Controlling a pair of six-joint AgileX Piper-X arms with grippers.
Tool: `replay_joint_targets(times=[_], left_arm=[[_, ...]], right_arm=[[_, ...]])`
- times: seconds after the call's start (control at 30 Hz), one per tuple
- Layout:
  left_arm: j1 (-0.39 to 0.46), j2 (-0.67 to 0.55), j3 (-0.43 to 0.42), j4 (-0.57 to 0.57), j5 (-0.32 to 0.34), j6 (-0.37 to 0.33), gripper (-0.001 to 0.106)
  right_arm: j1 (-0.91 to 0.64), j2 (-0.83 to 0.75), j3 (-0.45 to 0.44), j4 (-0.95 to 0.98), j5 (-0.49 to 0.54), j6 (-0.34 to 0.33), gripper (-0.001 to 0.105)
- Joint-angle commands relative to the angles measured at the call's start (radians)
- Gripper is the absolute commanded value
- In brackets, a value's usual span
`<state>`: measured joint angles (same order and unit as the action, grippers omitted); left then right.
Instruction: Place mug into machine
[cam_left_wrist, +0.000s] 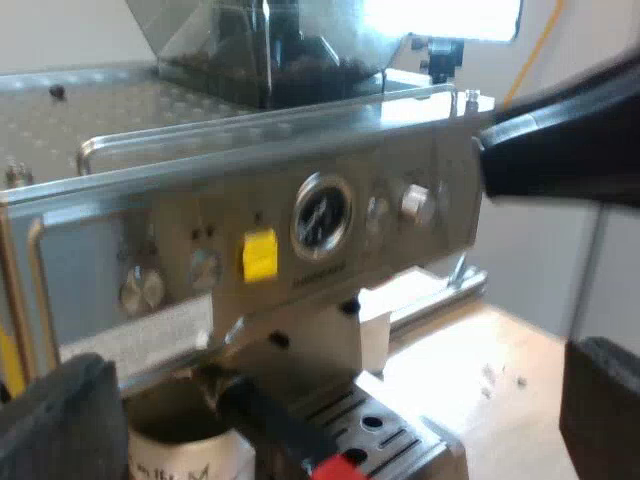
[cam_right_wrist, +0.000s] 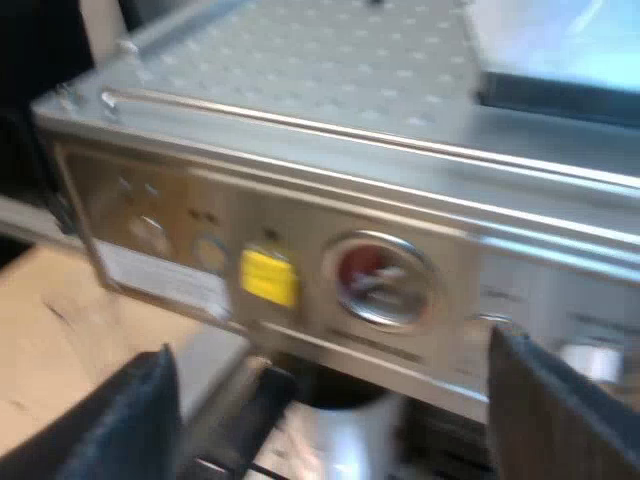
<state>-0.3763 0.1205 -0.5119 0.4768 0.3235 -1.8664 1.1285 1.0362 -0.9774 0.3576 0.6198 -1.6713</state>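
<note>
The left gripper (cam_left_wrist: 330, 410) gapes wide, holding nothing, with the mug (cam_left_wrist: 185, 440) standing near one finger under the espresso machine (cam_left_wrist: 300, 230), just beside the red-ended handle (cam_left_wrist: 285, 435), so placing looks done and only backing off is left; the right gripper (cam_right_wrist: 345, 420) is likewise spread and empty.

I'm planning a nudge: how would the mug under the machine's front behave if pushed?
The mug looks rigid and open-topped, so it should probably slide rather than deform. Its wall seems smooth and glossy, so a grip might slip. It stands close beside the holder's dark handle, so a push would likely bump that.
</note>
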Motion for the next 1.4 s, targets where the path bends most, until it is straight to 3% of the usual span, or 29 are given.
replay_joint_targets(times=[0.03,0.13,0.27,0.47,0.5,0.63,0.7,0.73,0.8,0.9,1.23,1.4], left_arm=[[-0.005,0.054,-0.055,-0.01,-0.068,-0.048,0.089],[-0.005,0.129,-0.118,-0.009,-0.133,-0.089,0.089],[-0.005,0.231,-0.199,-0.008,-0.141,-0.09,0.089],[0.045,0.342,-0.28,0.002,-0.145,-0.09,0.089],[0.108,0.37,-0.304,0.024,-0.141,-0.09,0.089],[0.23,0.388,-0.32,0.075,-0.125,-0.078,0.089],[0.305,0.388,-0.32,0.114,-0.126,-0.01,0.089],[0.318,0.384,-0.32,0.122,-0.126,0.001,0.089],[0.38,0.369,-0.32,0.185,-0.126,0.054,0.089],[0.388,0.335,-0.32,0.257,-0.126,0.063,0.089],[0.37,0.122,-0.32,0.419,-0.148,0.076,0.089],[0.37,-0.032,-0.32,0.498,-0.213,0.076,0.089]], right_arm=[[-0.033,-0.068,-0.008,0.062,0.001,-0.057,0.074],[-0.096,-0.141,-0.012,0.108,0.0,-0.057,0.08],[-0.192,-0.217,-0.019,0.166,-0.022,-0.057,0.081],[-0.483,-0.334,-0.02,0.322,-0.171,-0.057,0.081],[-0.544,-0.348,-0.02,0.363,-0.209,-0.057,0.081],[-0.747,-0.381,-0.02,0.459,-0.317,-0.061,0.081],[-0.809,-0.388,-0.02,0.479,-0.344,-0.061,0.081],[-0.833,-0.391,-0.02,0.492,-0.357,-0.061,0.081],[-1.051,-0.417,-0.02,0.538,-0.439,-0.089,0.081],[-1.146,-0.446,-0.02,0.555,-0.468,-0.103,0.081],[-1.153,-0.623,0.006,0.619,-0.466,-0.114,0.081],[-1.153,-0.762,0.009,0.682,-0.466,-0.114,0.081]])
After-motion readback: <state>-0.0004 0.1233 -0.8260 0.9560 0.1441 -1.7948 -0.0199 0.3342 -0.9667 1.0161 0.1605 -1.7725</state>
